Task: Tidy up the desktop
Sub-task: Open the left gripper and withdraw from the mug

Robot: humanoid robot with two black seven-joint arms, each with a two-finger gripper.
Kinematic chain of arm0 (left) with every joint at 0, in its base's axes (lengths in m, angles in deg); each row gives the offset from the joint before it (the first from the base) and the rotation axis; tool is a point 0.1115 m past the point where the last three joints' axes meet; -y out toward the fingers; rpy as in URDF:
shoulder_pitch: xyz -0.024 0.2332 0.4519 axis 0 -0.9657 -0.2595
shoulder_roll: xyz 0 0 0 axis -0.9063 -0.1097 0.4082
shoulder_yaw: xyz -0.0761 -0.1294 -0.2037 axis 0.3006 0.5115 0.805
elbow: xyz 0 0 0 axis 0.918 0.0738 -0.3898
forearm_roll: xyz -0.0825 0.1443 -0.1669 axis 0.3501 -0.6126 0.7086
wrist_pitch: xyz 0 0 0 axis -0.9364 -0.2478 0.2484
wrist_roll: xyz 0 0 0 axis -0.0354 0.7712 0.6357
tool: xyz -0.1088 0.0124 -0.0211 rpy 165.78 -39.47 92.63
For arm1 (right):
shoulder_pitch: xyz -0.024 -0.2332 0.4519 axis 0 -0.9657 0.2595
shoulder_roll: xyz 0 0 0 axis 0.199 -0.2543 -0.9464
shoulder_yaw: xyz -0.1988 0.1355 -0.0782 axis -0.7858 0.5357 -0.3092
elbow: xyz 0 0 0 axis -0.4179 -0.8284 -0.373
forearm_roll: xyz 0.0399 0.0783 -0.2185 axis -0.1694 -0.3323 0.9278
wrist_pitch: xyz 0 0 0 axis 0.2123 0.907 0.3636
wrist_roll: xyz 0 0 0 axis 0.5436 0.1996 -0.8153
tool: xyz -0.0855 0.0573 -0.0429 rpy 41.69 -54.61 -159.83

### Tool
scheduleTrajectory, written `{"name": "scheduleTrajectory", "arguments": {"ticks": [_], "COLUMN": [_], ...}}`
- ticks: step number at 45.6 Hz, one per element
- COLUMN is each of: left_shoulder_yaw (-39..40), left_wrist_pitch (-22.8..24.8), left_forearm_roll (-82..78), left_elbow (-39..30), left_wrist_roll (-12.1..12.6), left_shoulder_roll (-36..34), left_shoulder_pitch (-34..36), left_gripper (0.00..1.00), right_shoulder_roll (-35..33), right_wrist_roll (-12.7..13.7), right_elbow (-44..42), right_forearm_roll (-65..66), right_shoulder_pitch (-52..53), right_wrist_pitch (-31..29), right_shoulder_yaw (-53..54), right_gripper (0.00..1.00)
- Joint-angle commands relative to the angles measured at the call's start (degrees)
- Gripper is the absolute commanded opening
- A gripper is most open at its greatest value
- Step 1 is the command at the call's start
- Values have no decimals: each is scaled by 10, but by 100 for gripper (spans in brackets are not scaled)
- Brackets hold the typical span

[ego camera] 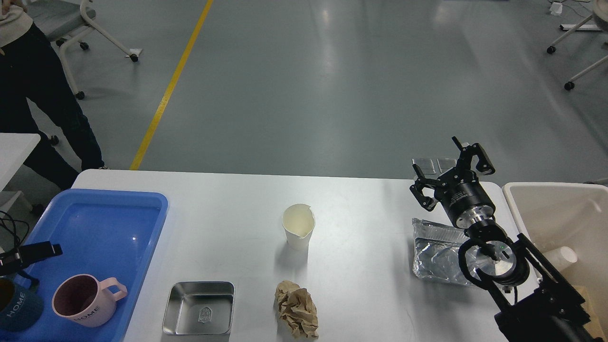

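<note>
The desktop (361, 199) fills the lower view, with bare surface along its far edge at 12 o'clock. At 9 o'clock the tray (102, 223) holds an upright mug (85, 300). The left gripper (28, 254) hangs above the tray; its jaw spacing is unclear. At 3 o'clock the right gripper (451, 166), fingers apart, hovers above a foil bag (437, 251) beside the bin (560, 213).
</note>
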Motion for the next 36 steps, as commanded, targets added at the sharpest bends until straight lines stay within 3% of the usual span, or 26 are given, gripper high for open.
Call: {"name": "scheduleTrajectory", "arguments": {"ticks": [1,11,20,25,31,36], "left_shoulder_yaw": [19,33,87,88,88,87], "left_wrist_pitch": [3,0,-20,-71,-89,-108], "left_forearm_roll": [17,39,38,38,35,35], "left_elbow": [1,-17,-129,-186,-211,-216], "left_wrist_roll": [2,-9,-6,10,35,34], "left_shoulder_roll": [1,-17,-57,-75,-79,-86], "left_shoulder_pitch": [-2,-2,-3,-2,-2,-3], "left_gripper": [96,96,96,96,96,96], "right_shoulder_roll": [1,-5,-5,-5,-6,-12], "right_wrist_roll": [-1,0,0,0,0,0], "right_elbow": [-1,0,1,2,2,2], "right_forearm_roll": [0,0,0,0,0,0], "right_shoulder_pitch": [2,-1,-4,-6,-7,-6], "right_wrist_pitch": [2,1,1,0,0,0], "right_shoulder_yaw": [-2,0,1,1,1,1], "right_gripper": [100,100,100,100,100,100]}}
